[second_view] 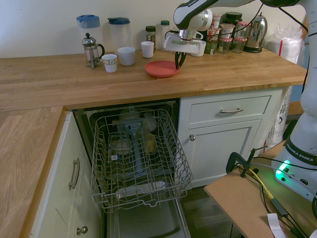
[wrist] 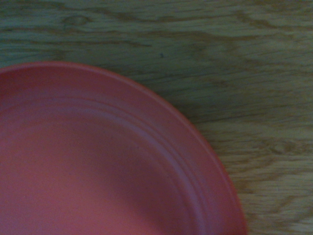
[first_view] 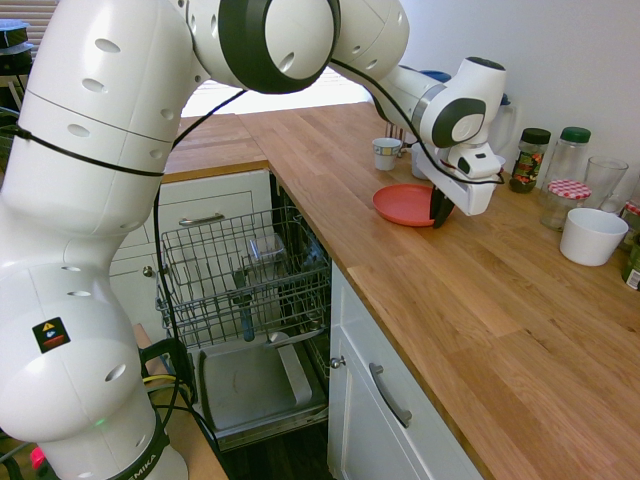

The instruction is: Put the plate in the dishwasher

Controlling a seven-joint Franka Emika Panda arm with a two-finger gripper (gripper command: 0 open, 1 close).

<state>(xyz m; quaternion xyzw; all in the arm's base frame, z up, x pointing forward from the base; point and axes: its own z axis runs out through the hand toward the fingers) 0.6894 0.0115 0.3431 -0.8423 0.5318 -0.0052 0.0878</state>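
Observation:
The coral plate (first_view: 402, 204) (second_view: 159, 69) lies flat on the wooden counter (first_view: 480, 300), and it fills the lower left of the wrist view (wrist: 98, 166). My gripper (first_view: 437, 213) (second_view: 178, 62) points down at the plate's rim on the side away from the mugs, its fingers drawn together on that edge. The plate still rests on the wood. Below the counter the dishwasher (second_view: 138, 158) stands open, its grey wire rack (first_view: 245, 275) pulled out over the lowered metal door (first_view: 250, 385); a few items sit in the rack.
A white bowl (first_view: 592, 236), jars and bottles (first_view: 528, 158) stand behind the gripper by the wall. Mugs (second_view: 126, 55), a French press (second_view: 90, 49), jugs (second_view: 119, 30) and a kettle (second_view: 254, 33) line the back of the counter. White drawers (second_view: 230, 111) flank the dishwasher.

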